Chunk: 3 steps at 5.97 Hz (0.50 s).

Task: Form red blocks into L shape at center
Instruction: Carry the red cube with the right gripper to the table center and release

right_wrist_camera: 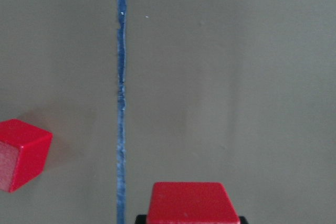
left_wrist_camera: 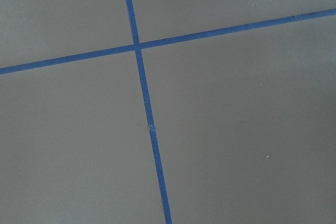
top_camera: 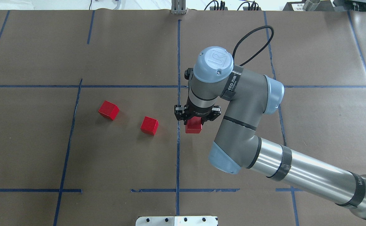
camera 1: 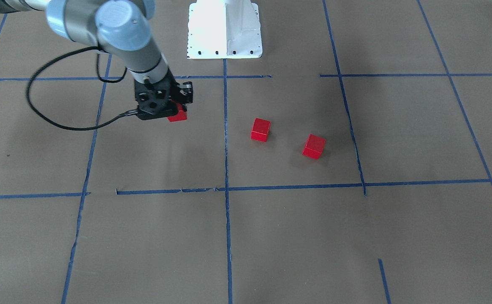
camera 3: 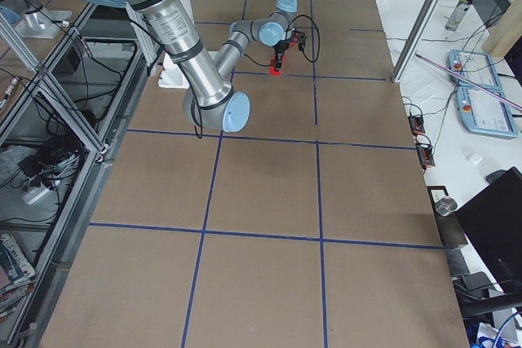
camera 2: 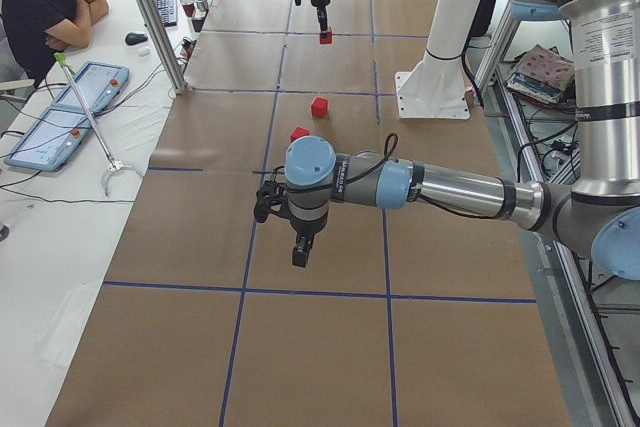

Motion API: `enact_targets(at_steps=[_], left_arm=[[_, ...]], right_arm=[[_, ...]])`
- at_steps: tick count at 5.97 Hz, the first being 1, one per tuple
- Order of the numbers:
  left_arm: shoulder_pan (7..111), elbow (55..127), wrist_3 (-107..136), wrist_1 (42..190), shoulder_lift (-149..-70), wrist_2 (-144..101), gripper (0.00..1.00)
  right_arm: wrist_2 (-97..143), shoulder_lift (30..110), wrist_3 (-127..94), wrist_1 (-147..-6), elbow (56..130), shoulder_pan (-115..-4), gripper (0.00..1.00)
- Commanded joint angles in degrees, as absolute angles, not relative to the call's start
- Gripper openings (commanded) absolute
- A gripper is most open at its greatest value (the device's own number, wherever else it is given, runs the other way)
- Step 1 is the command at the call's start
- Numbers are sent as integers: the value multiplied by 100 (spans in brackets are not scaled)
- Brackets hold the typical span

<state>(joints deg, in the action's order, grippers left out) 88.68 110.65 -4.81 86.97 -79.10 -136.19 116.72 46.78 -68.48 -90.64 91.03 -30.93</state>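
On the brown-paper bench [top_camera: 107, 163], the right pincer [top_camera: 194, 120] clenches one red block [top_camera: 193, 128] beside the middle tape line [top_camera: 177, 157]; next, probably setting it down there.

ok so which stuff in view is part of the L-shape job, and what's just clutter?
Job: held red block, in right pincer; red block nearest the line; far red block; center tape line.
Lying about: white base plate; control tablets; left pincer, away from the blocks.
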Motion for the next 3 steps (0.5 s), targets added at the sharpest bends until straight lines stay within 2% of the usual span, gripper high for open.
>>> enact_targets(at_steps=[1,3], left_arm=[[8868,11074,-483,8692,-7901,-13632,100],[8868,11065,-483,8692,-7901,-13632,100]], right_arm=[[11131,4483,-7215,-8509,8501,-2753,0],[11109,4465,-7225,-8508,8490,-2698,0]])
